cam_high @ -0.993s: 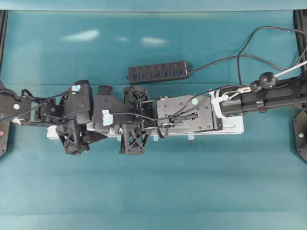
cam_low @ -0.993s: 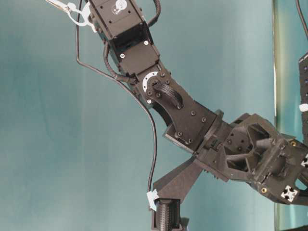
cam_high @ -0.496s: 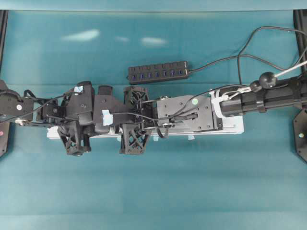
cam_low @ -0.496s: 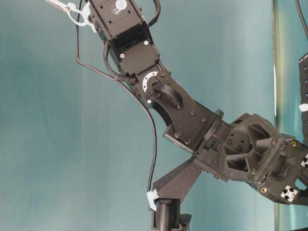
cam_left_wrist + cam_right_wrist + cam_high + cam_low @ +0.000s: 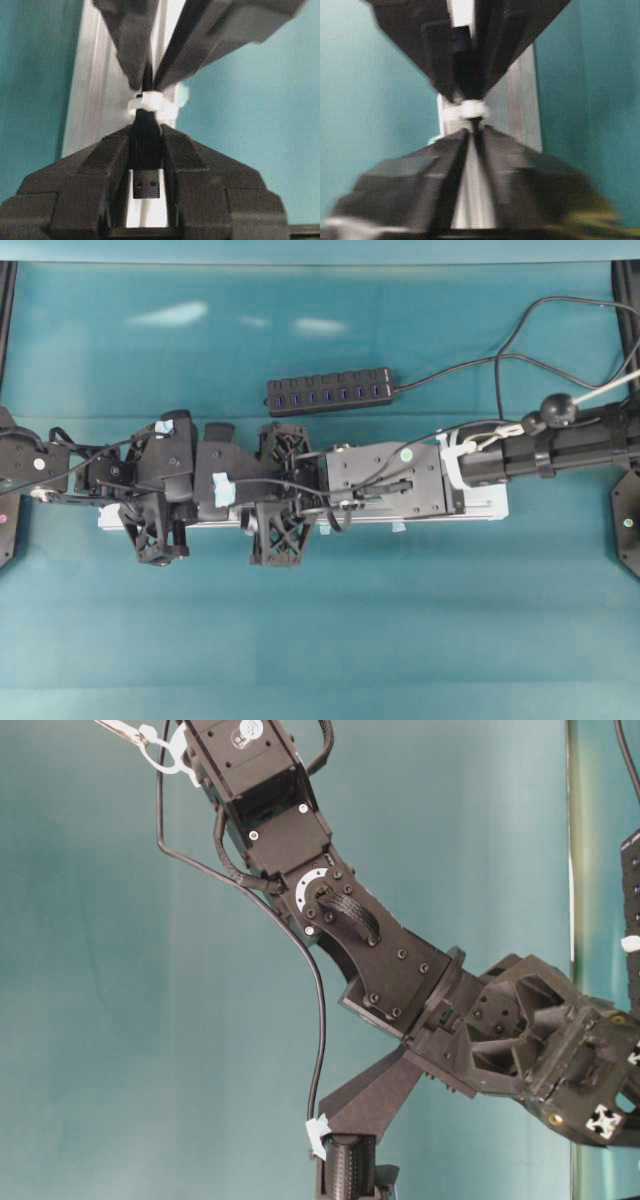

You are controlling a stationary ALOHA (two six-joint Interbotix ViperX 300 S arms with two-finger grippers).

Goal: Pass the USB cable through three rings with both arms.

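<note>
USB cable (image 5: 146, 142): plug clamped in left tool (image 5: 146, 150), just through one ring (image 5: 150, 102) on the rail (image 5: 100, 100). Cord beyond the ring pinched by right tool (image 5: 474, 134). Remaining rings unseen; threading judged unfinished.

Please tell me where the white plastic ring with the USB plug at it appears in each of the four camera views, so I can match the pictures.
Overhead: not visible; the two arms cover that part of the silver rail.
Table-level: not in it; only an arm shows.
Left wrist: centre, the white ring just above the USB plug held by the left tool.
Right wrist: centre, the white ring, between both tools.
Shared landmark: the silver rail.
</note>
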